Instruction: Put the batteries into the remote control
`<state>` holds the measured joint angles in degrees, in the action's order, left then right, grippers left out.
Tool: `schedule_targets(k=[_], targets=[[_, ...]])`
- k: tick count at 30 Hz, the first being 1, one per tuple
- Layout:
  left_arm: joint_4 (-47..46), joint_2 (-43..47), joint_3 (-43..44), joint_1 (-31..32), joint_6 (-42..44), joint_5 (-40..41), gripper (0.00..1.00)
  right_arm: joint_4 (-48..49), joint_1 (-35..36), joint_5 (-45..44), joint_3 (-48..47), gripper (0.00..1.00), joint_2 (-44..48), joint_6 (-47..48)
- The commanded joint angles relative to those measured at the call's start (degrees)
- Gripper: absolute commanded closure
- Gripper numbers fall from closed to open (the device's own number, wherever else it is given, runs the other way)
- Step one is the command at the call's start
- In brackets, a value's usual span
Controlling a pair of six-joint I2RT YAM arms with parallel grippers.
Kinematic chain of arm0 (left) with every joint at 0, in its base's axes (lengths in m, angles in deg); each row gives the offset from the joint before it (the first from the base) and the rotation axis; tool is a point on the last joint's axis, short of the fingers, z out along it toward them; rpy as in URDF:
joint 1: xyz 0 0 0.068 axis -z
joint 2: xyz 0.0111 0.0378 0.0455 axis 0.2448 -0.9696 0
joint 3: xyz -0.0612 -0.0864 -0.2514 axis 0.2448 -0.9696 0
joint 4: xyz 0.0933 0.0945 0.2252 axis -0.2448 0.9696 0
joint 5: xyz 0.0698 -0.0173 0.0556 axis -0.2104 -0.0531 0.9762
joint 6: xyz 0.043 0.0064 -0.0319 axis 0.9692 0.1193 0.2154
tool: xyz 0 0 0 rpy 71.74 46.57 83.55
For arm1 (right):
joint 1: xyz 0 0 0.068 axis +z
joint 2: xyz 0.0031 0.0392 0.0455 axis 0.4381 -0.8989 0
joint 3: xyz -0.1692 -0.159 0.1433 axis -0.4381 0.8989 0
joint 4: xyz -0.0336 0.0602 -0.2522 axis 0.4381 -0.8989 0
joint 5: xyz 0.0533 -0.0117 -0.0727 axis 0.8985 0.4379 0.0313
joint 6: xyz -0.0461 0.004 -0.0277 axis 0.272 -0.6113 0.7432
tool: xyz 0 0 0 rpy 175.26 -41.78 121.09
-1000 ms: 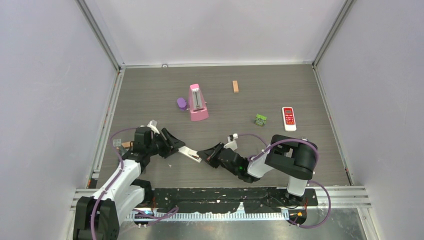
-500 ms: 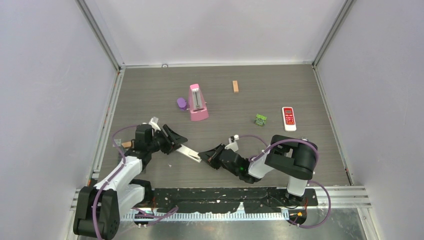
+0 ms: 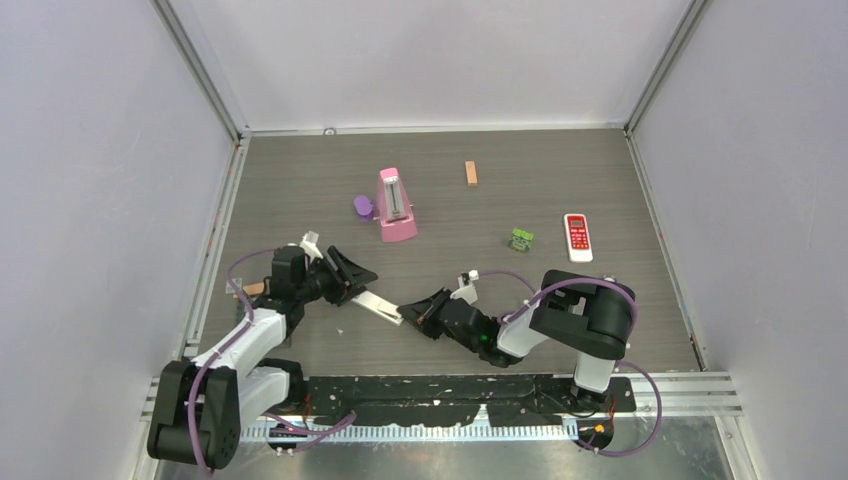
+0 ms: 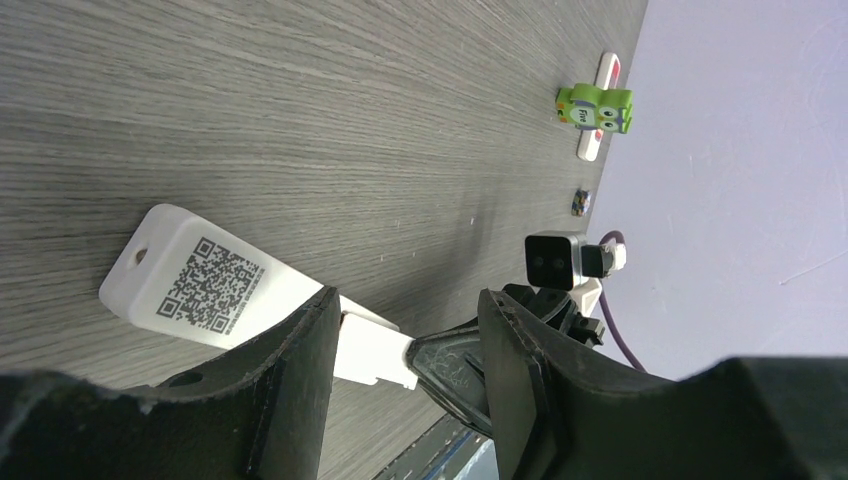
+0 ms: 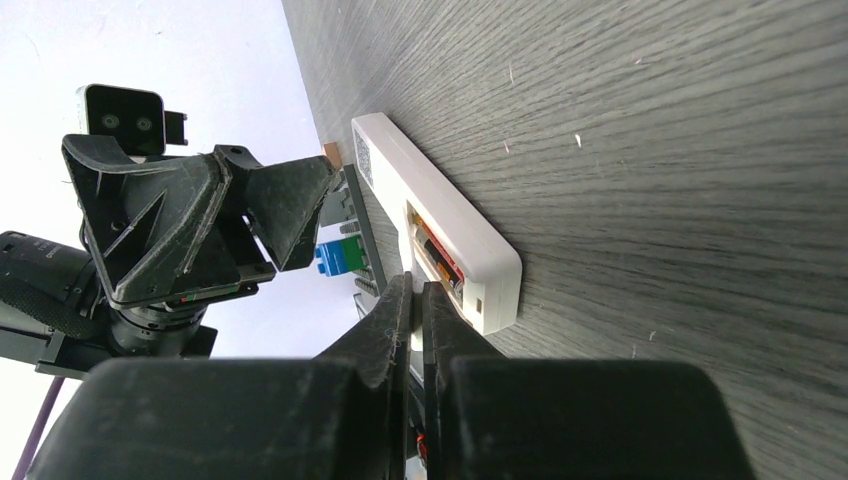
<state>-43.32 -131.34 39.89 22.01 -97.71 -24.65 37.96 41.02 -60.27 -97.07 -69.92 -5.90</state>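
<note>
A white remote control [image 3: 378, 306] lies on the table between my two grippers, its back with a QR code [image 4: 203, 283] facing up. The compartment at its near end stands uncovered, and red-orange and dark batteries [image 5: 437, 258] lie inside it. My left gripper [image 3: 360, 283] is open at the remote's far half. Both of its fingers [image 4: 300, 360] stand clear above the remote's body. My right gripper [image 5: 418, 285] is shut, its tips holding the remote's white battery cover.
A red-and-white remote [image 3: 578, 237] and a green toy [image 3: 521, 239] lie at the right. A pink metronome [image 3: 395, 205], a purple object [image 3: 363, 207] and a wooden block [image 3: 471, 173] stand farther back. A small tan piece [image 3: 252, 289] sits by the left rail.
My left gripper has shifted a little to the right and away from the arm bases along the white remote. The right gripper and the remote have hardly moved.
</note>
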Motion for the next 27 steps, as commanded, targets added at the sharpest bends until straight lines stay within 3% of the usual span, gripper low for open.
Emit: schedule_targets(k=[1, 27], targets=[[-4.63, -1.11, -0.23, -0.27, -0.98, -2.07, 0.46, -2.07, 0.35, -0.87, 1.1, 0.95, 0.72, -0.08], [-7.4, -3.45, -2.0, -0.28, -1.43, -3.38, 0.46, -2.14, 0.34, 0.6, -0.87, 0.94, -0.73, 1.17]])
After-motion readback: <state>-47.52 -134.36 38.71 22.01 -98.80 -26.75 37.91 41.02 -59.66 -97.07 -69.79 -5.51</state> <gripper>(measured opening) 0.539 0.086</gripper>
